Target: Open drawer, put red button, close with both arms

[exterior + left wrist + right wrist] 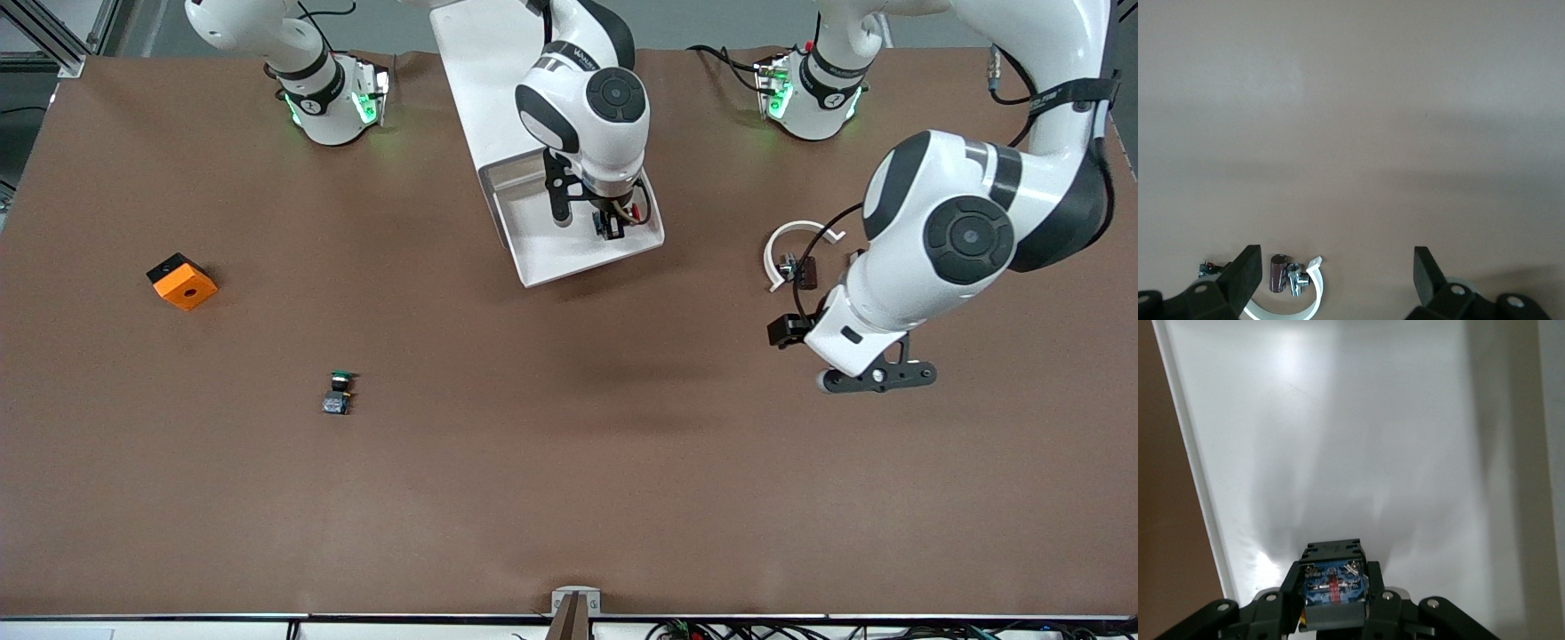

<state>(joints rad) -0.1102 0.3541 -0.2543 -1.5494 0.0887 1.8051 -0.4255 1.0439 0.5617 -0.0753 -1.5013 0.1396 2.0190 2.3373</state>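
The drawer (556, 258) is pulled out of the white cabinet (484, 71), and its white tray fills the right wrist view (1338, 440). My right gripper (612, 224) hangs low over the tray, shut on the red button (620, 213). In the right wrist view the button's blue-grey base block (1331, 585) sits between the fingers of that gripper (1333, 595); the red cap is hidden. My left gripper (877, 378) is open and empty over bare table toward the left arm's end, and it also shows in the left wrist view (1338, 283).
A green-capped switch (339, 391) and an orange block (182, 281) lie toward the right arm's end. A white ring clip (791, 249) with small parts lies by the left gripper; the left wrist view shows the clip (1308, 303) and a brown cylinder (1277, 273).
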